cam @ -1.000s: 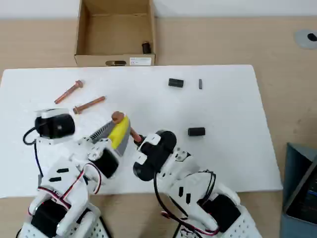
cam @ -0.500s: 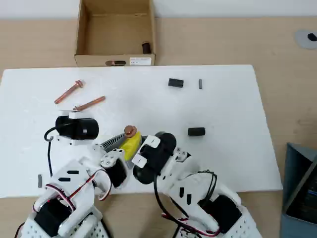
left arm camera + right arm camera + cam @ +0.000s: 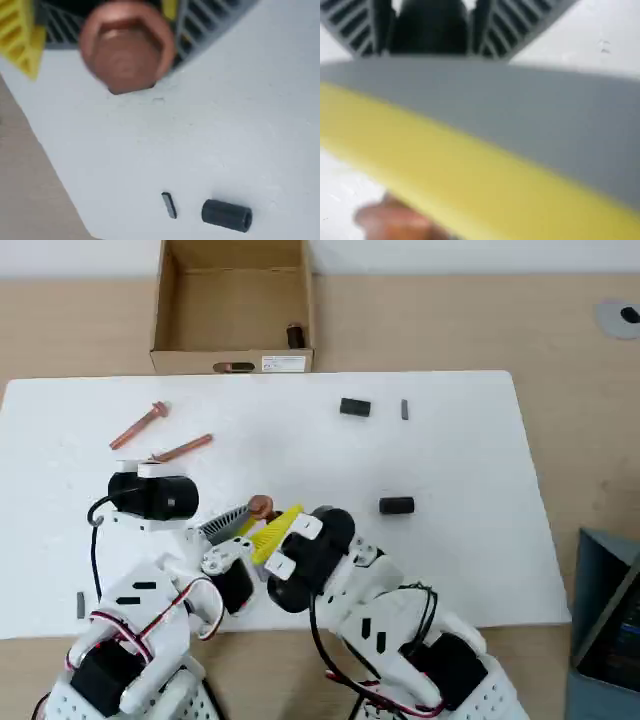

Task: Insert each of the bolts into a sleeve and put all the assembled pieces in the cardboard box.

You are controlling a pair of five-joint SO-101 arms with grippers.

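**Copper Bolt Released by Left Gripper, Right Gripper Close Alongside**

The copper hex-head bolt [image 3: 127,47] stood within the left gripper [image 3: 262,518], whose yellow and grey ribbed fingers were open on either side of it. The head pointed up toward the wrist camera. In the high view this bolt sat over the near middle of the white mat [image 3: 450,560].

The right gripper [image 3: 430,30] stood just beside it. Its two grey fingers were closed on a dark body that appeared to be a black cylindrical sleeve [image 3: 430,17]. In the right wrist view, the left gripper's yellow finger [image 3: 470,170] crossed in front at close range.

Two loose copper bolts [image 3: 139,425] [image 3: 181,450] lay on the far left of the mat, near each other but apart. A spare black sleeve [image 3: 397,505] lay to the right of the grippers. A further black sleeve [image 3: 355,407] lay near the far edge, with a small dark strip [image 3: 405,409] beside it.

The open cardboard box [image 3: 232,362] stood on the wooden table [image 3: 560,330], beyond the mat's far edge. One dark assembled piece [image 3: 295,335] lay in its right-hand corner.
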